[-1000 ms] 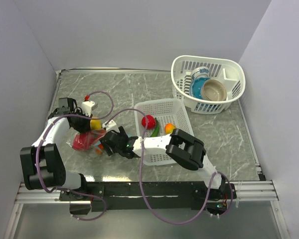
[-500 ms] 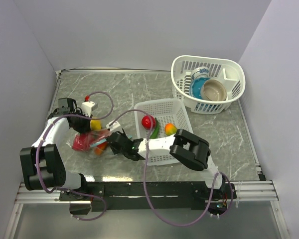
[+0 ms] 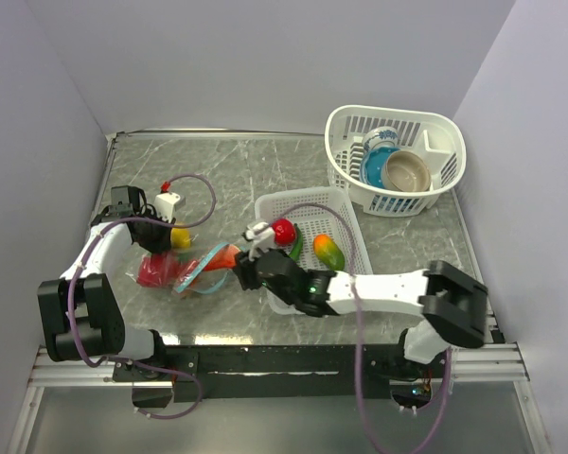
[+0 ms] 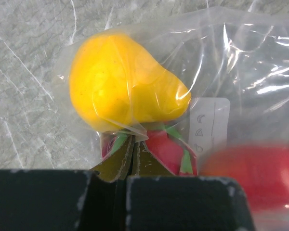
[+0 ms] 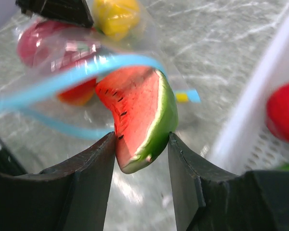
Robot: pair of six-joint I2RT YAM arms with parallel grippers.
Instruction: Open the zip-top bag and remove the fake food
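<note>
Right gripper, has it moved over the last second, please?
Yes, the right gripper has pulled rightward toward the nearer white basket, gripping a watermelon slice.

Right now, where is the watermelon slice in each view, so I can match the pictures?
Top external: watermelon slice left of centre, in the right pincer, beside the zip-top bag.
Left wrist: not in it.
Right wrist: centre, between the pincer's fingers.
Shared landmark: the yellow fruit inside the bag.

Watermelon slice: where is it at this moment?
The watermelon slice is pinched in the right hand at the open mouth of the zip-top bag, above the table just left of the white basket.
</note>
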